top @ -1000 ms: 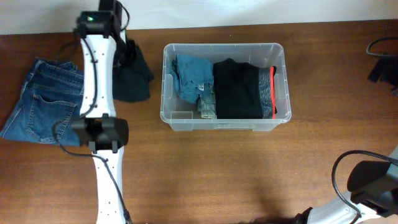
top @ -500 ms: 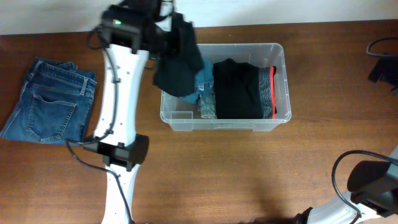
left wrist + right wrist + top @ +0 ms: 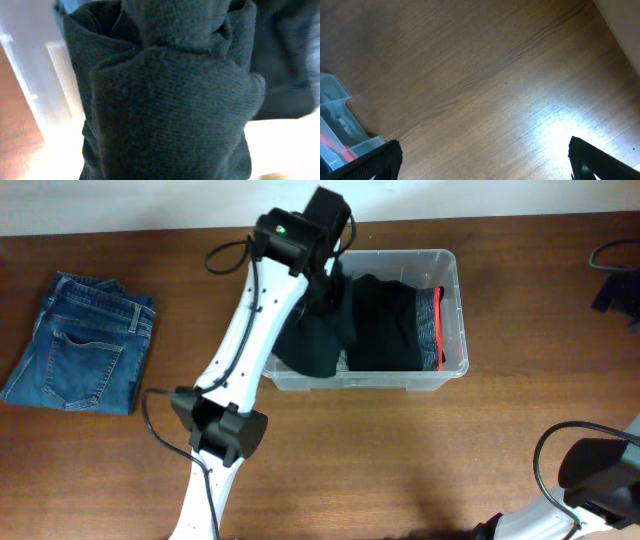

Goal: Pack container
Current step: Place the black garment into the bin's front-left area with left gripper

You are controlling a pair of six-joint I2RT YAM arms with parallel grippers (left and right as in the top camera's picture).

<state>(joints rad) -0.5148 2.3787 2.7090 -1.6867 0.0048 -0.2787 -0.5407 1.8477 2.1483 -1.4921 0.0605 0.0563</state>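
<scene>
Container: the clear plastic container (image 3: 400, 252) stands in the upper middle of the overhead frame, on the tabletop (image 3: 420, 470). Its right part holds a folded black garment (image 3: 385, 325).
Left gripper: the left gripper (image 3: 325, 280) is above the container's left part. Cloth hides the jaws, but the dark garment (image 3: 315, 345) hangs from them, so I judge them clamped on it.
Right gripper: the right gripper (image 3: 482, 165) has its jaws wide apart over bare wood and holds nothing.
Step in hand: probably lowering the dark garment into the left part.
To do it well: from above, the hem seems to reach over the front rim. Shift toward the back wall, go down low, and only then let go.
Waiting: folded jeans (image 3: 80, 345), left of frame.
</scene>
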